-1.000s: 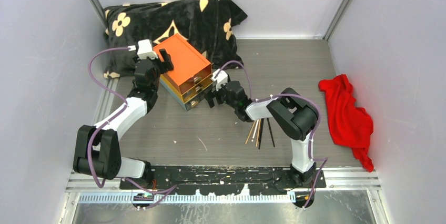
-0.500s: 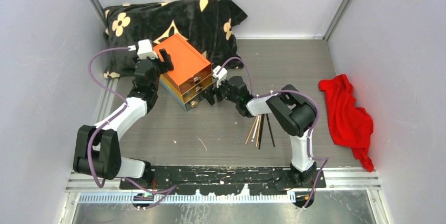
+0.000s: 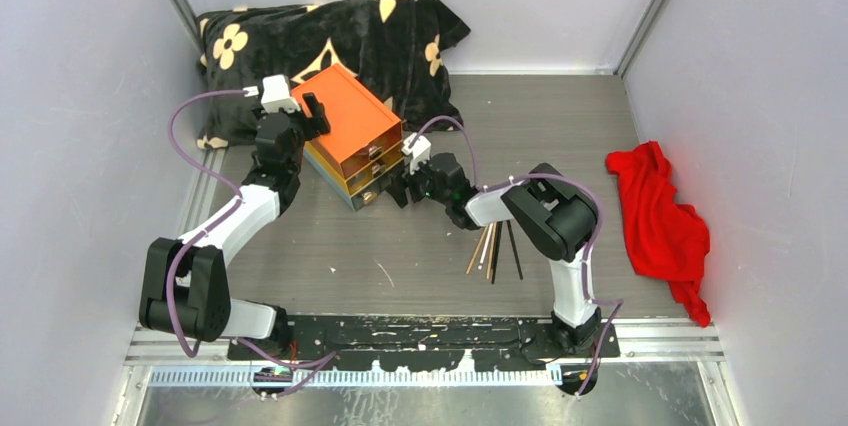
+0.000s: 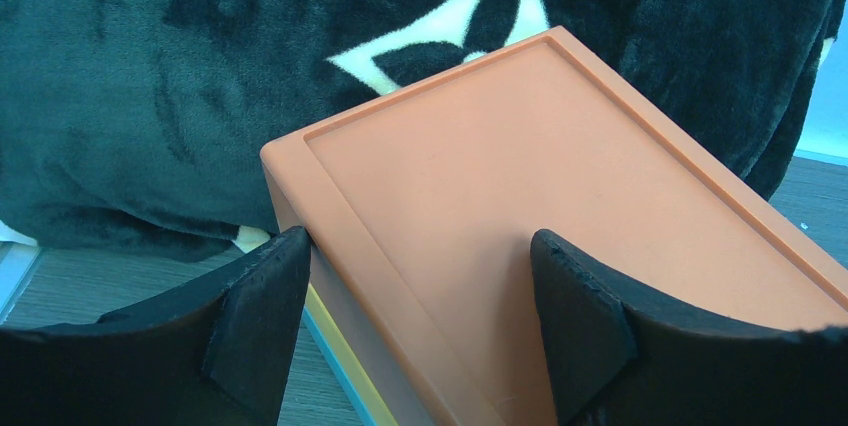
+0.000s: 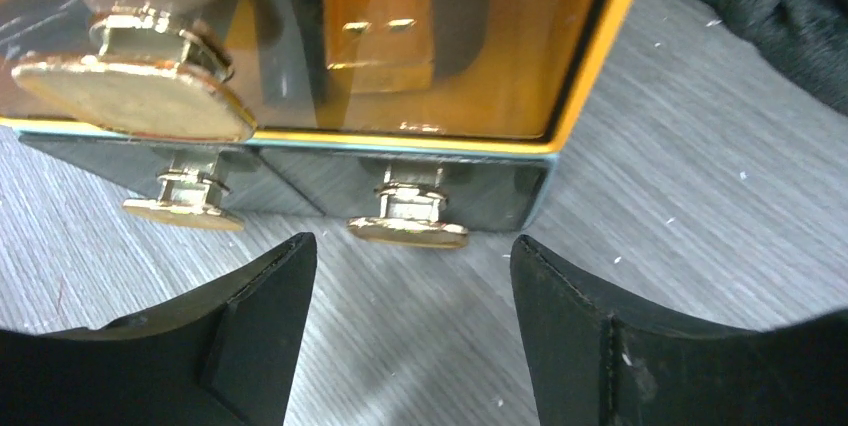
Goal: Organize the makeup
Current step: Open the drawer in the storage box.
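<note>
Several thin tan and black brushes (image 3: pixel 493 251) lie on the table in front of the right arm. The other makeup is out of view. The orange-topped drawer box (image 3: pixel 350 131) stands at the back left. My left gripper (image 3: pixel 310 111) is open and straddles the box's left top edge (image 4: pixel 330 206), one finger (image 4: pixel 260 316) beside the wall and one finger (image 4: pixel 580 326) over the lid. My right gripper (image 3: pixel 403 186) is open and empty, low on the table, facing the bottom drawer's gold knob (image 5: pixel 407 229), which sits just beyond its fingertips (image 5: pixel 265 326).
A black blanket with cream flowers (image 3: pixel 330 31) lies behind the box, touching it. A red cloth (image 3: pixel 660 216) lies at the right wall. Two more gold knobs (image 5: pixel 183 214) show to the left on the box's front. White walls close in three sides.
My right gripper has shifted slightly along the front of the drawer box and stays open. The left gripper, the box and the brushes have not moved.
</note>
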`<state>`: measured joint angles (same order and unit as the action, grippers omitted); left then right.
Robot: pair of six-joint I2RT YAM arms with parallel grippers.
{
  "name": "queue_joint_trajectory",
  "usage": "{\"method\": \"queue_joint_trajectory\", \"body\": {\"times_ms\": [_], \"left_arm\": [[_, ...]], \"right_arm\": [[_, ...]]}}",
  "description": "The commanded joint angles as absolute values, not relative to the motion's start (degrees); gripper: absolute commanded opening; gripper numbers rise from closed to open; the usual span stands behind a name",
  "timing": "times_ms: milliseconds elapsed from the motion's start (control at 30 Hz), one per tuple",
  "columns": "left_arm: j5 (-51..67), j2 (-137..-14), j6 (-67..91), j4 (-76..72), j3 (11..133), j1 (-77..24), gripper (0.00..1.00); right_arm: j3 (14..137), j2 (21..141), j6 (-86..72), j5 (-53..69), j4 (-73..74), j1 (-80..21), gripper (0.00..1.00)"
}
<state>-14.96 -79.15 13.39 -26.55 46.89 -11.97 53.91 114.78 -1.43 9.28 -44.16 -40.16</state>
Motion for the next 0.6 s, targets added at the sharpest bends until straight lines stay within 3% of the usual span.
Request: {"method": "queue_joint_trajectory", "body": {"times_ms": [0,467,567], "left_arm": [[-7.0,-83.5,10.6,-9.4,43.9,-13.6,0.77],[-6.9,-83.5,10.6,-9.4,43.8,-13.6,0.77],[-6.9,-83.5,10.6,-9.4,43.8,-13.6,0.77]], "right_arm": [[54.0,112.4,-0.7,6.5,-44.5,-41.4,0.76],[57.6,113.7,0.8,4.7,-43.2,-41.4,0.73],[58.2,114.0,1.2,5.1,-42.6,-41.4,0.65]]}}
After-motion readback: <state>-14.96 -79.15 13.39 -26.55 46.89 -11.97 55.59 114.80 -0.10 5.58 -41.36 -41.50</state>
